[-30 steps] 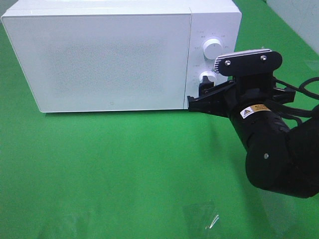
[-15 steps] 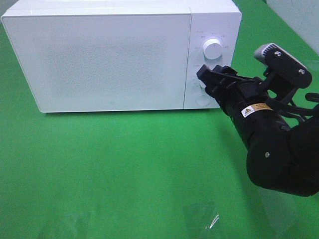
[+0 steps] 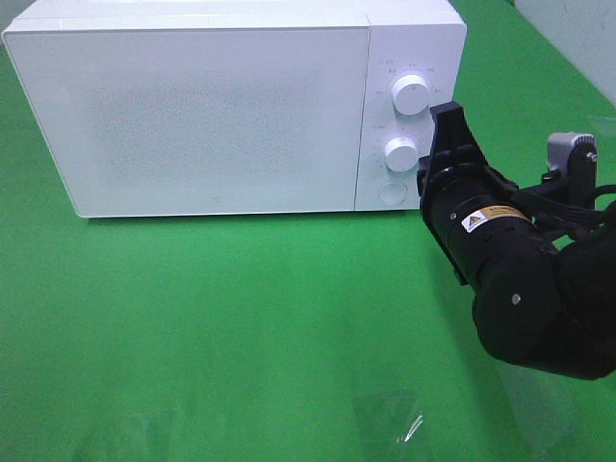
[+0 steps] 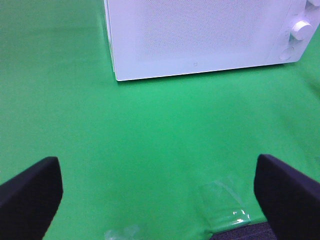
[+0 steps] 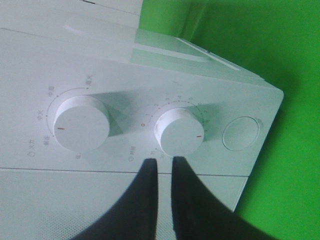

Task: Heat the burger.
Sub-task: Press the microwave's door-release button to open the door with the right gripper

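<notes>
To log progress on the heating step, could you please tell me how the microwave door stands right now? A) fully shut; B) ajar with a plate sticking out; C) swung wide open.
A: the microwave door lies flush beside the control panel, with no gap showing along its edge.

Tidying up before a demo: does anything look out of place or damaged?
Only a crumpled scrap of clear film lying loose on the green cloth in front of the microwave, like stray litter. The microwave looks intact, door shut.
</notes>
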Robot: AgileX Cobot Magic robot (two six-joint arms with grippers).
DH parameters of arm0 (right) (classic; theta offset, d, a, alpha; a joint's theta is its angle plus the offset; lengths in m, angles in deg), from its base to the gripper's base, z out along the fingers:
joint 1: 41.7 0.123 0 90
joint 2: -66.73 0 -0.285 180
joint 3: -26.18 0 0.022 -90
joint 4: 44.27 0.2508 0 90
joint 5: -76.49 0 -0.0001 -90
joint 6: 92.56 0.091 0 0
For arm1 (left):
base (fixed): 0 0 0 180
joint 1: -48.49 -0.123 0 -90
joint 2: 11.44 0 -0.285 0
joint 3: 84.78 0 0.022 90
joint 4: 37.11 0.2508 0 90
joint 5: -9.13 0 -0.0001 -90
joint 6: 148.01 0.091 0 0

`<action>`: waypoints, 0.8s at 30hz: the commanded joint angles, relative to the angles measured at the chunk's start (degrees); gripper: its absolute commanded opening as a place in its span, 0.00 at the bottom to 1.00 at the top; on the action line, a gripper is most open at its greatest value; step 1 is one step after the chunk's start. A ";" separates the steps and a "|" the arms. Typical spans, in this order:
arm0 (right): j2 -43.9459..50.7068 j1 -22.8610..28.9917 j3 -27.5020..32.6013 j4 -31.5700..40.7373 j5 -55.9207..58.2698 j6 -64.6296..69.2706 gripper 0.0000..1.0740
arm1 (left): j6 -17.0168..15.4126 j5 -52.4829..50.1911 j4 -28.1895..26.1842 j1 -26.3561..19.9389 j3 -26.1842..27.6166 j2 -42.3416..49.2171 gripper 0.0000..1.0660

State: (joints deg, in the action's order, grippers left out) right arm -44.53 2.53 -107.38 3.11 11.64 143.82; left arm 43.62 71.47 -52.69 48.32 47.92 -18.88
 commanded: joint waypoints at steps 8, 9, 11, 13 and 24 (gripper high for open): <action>0.00 -0.29 -0.52 -0.17 8.37 10.31 0.00 | 0.17 -0.74 -0.06 0.23 -0.23 1.26 0.92; 0.00 -0.29 -0.52 -0.17 8.37 10.31 0.00 | 0.17 -0.74 -0.06 0.23 -0.23 1.26 0.92; 0.00 -1.26 -0.52 -0.69 8.82 10.31 0.00 | 0.17 -0.74 -0.06 0.23 -0.23 1.26 0.92; 0.00 -3.32 -0.52 -2.06 9.74 10.26 0.00 | 0.17 -0.74 -0.06 0.23 -0.23 1.26 0.92; -5.21 -5.61 -2.12 -5.79 9.80 12.61 0.00 | 0.11 -0.74 -0.06 0.23 -0.23 1.26 0.92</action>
State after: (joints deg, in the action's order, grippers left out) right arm -48.25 -2.86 -108.29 -0.50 21.49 155.11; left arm 43.62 71.47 -52.69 48.32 47.92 -18.88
